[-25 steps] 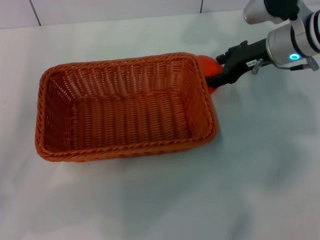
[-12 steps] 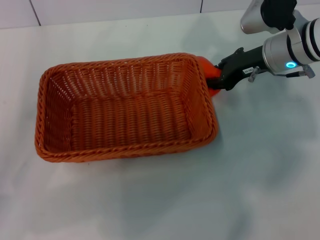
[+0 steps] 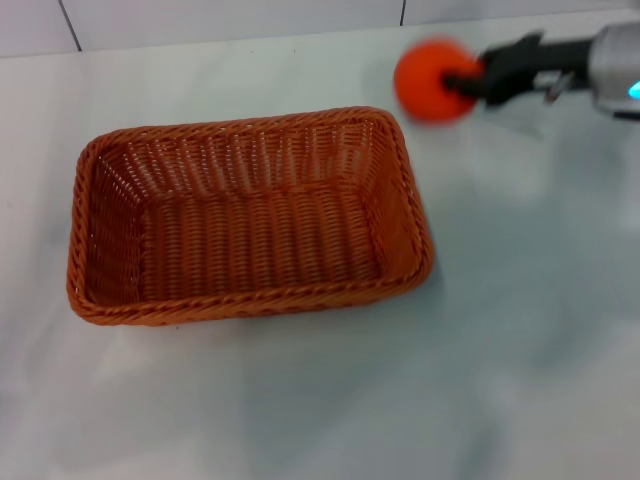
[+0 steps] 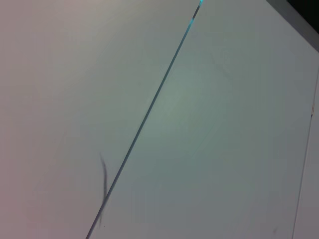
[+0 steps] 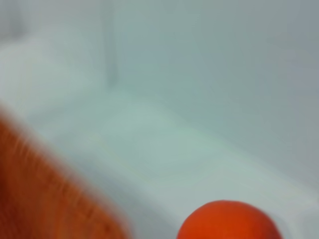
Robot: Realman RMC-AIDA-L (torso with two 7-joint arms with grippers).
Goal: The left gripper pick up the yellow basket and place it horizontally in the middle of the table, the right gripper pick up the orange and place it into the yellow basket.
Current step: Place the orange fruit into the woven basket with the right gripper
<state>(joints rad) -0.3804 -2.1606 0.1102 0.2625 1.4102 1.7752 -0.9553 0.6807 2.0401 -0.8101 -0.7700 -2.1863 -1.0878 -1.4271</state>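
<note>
Head view — one orange-brown basket (image 3: 250, 215), one orange (image 3: 432, 80).
Right gripper (image 3: 470, 82) fingers clamp the orange, beyond the basket's far-right corner — left gripper unseen.

Before me is a plain white smooth table (image 3: 540, 330), evenly lit, with a faint grey shadow patch (image 3: 300, 390) near its front. Behind its far edge is a pale white panelled wall (image 3: 230, 20) with two thin dark vertical seams (image 3: 66, 22) (image 3: 402, 12). My left wrist view shows a pale flat surface (image 4: 224, 149), wall or table I cannot tell, crossed by one thin dark seam line (image 4: 149, 112), with a small dark scuff mark (image 4: 104, 174) and a dark corner edge (image 4: 304, 10).
</note>
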